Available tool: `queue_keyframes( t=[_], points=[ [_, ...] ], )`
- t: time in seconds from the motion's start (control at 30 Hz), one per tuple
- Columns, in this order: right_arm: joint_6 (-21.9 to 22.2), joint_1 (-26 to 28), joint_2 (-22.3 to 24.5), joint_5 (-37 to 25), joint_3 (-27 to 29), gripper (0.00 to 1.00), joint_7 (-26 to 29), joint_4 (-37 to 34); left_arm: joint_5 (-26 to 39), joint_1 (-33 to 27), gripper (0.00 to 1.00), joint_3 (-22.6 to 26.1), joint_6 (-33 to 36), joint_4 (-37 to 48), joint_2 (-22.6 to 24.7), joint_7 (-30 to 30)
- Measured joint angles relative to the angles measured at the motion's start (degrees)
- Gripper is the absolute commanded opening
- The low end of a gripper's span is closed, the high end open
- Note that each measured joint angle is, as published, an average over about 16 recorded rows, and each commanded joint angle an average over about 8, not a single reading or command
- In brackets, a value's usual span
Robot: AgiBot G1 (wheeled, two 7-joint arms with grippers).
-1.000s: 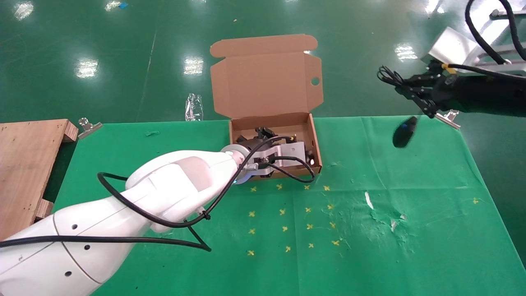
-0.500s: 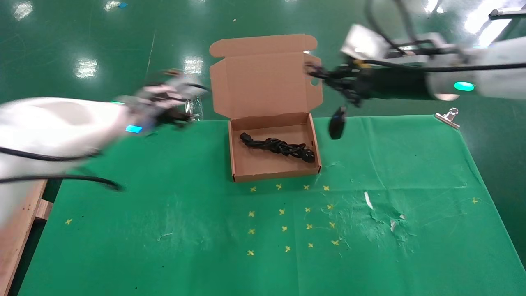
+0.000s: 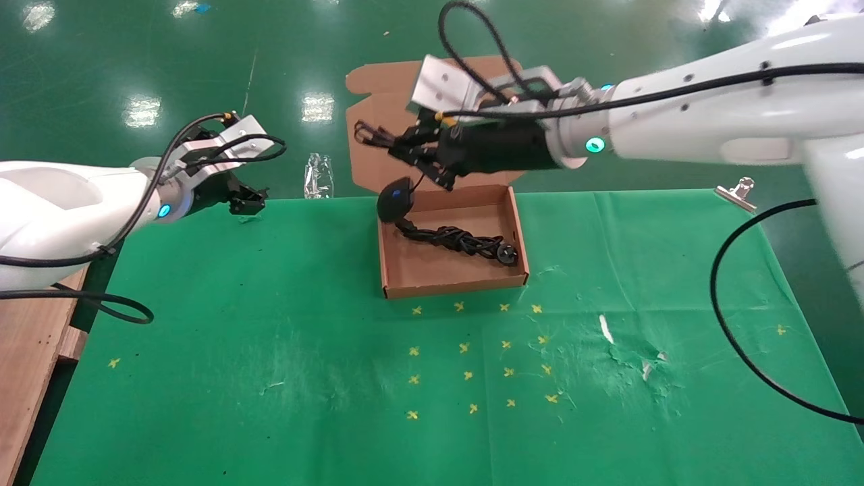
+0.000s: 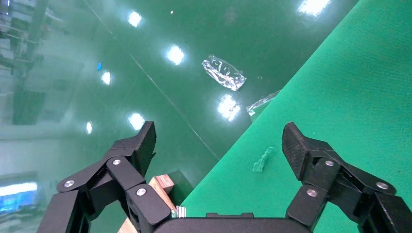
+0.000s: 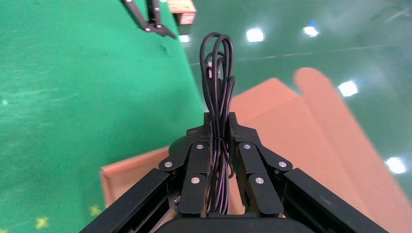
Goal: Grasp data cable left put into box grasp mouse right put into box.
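Observation:
The brown cardboard box [image 3: 451,280] stands open at the table's back middle, its lid upright. The coiled black data cable [image 3: 459,239] lies inside it. My right gripper [image 3: 403,151] is above the box's back left corner, shut on the bundled thin wire [image 3: 370,135] of the mouse. The black mouse [image 3: 395,197], with its blue wheel, dangles below it over the box's left rim. In the right wrist view the fingers [image 5: 219,121] clamp the wire bundle [image 5: 217,73] above the box [image 5: 301,126]. My left gripper [image 3: 246,199] is open and empty at the table's back left edge [image 4: 218,141].
A wooden pallet [image 3: 27,378] lies at the left. A clear plastic wrapper [image 3: 318,177] lies on the floor behind the table. A metal clip [image 3: 736,191] holds the green cloth at the back right. A scrap of green cloth [image 4: 264,159] lies near the left gripper. The cloth is torn at front right [image 3: 628,358].
My left gripper left the data cable in the box and pulled back to the table's back left. My right gripper carried the dangling mouse leftward to over the box.

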Motion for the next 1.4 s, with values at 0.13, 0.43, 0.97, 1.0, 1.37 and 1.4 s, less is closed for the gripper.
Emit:
queue_keyframes(
  t=[0.13, 0.43, 0.97, 1.0, 1.37, 1.4],
  points=[
    [0.11, -0.31, -1.58, 0.85, -0.09, 0.0, -3.11, -5.81, 0.23, 0.07, 1.0, -0.04, 0.11, -0.2, -0.03, -0.22],
    [3.22, -2.28, -2.42, 2.62, 0.89, 0.3, -9.45, -17.04, 0.48, 0.14, 1.0, -0.09, 0.24, -0.42, -0.09, -0.47],
    [6.58, -3.99, -2.41, 4.53, 2.4, 1.0, -12.62, -22.52, 0.55, 0.16, 1.0, -0.15, 0.28, -0.44, -0.2, -0.58],
    [6.54, -3.98, -2.39, 4.5, 2.38, 1.0, -12.58, -22.41, 0.55, 0.16, 1.0, -0.15, 0.28, -0.44, -0.19, -0.57],
    [5.25, -4.85, -0.97, 5.83, 2.79, 1.0, -11.87, -19.91, 0.54, 0.18, 1.0, -0.13, 0.28, -0.47, -0.15, -0.56],
    [4.99, -5.11, -0.63, 6.26, 2.93, 1.0, -11.75, -19.43, 0.54, 0.18, 1.0, -0.13, 0.28, -0.47, -0.14, -0.55]
  ],
)
